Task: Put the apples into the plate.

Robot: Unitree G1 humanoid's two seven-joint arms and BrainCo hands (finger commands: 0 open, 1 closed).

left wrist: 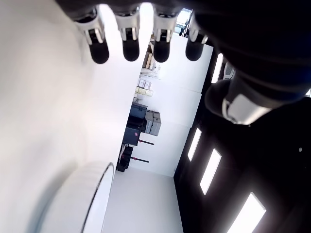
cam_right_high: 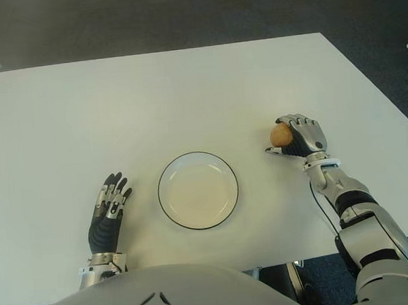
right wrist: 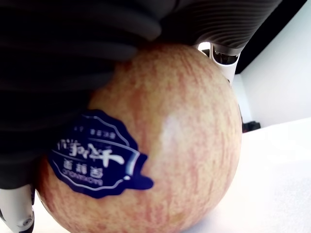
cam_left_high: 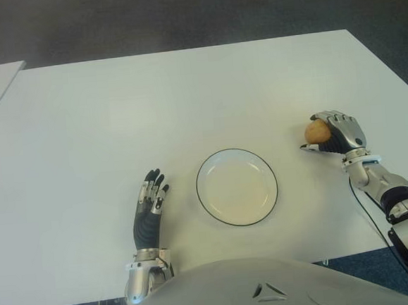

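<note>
- Fingers (cam_left_high: 337, 123) of the right hand (cam_left_high: 335, 134) curled round an apple (cam_left_high: 317, 131), gripping it from above and behind, well to the right of the plate (cam_left_high: 236, 187)
- Confirmed from the right wrist: apple pressed against the dark palm, blue sticker (right wrist: 95, 161) facing the camera, pale red-streaked skin filling most of the view
- Cannot tell whether the apple sits on the table (cam_left_high: 81, 120) or hangs just clear of it; thumb low, close to the white surface
- Left hand (cam_left_high: 149, 208) flat and stretched out to the left of the plate, fingers straight and relaxed, holding nothing; from its own wrist view, four fingertips (left wrist: 130, 48) extended over the bare table, plate rim (left wrist: 99, 194) near
- Plate empty: white inside, thin dark rim, nothing lying in it, set at the near middle of the table
- Only one apple visible anywhere, though the task speaks of apples; no others on the table in either eye view
- Judged stage: grasp made, nothing delivered yet, so roughly the first part of the job done
- Left to do, by judgement: lift clear, carry leftward across the gap to the plate, lower over its middle, loosen the fingers
- Possible trouble: round fruit rolling over the shallow rim if let go too high or near the edge
</note>
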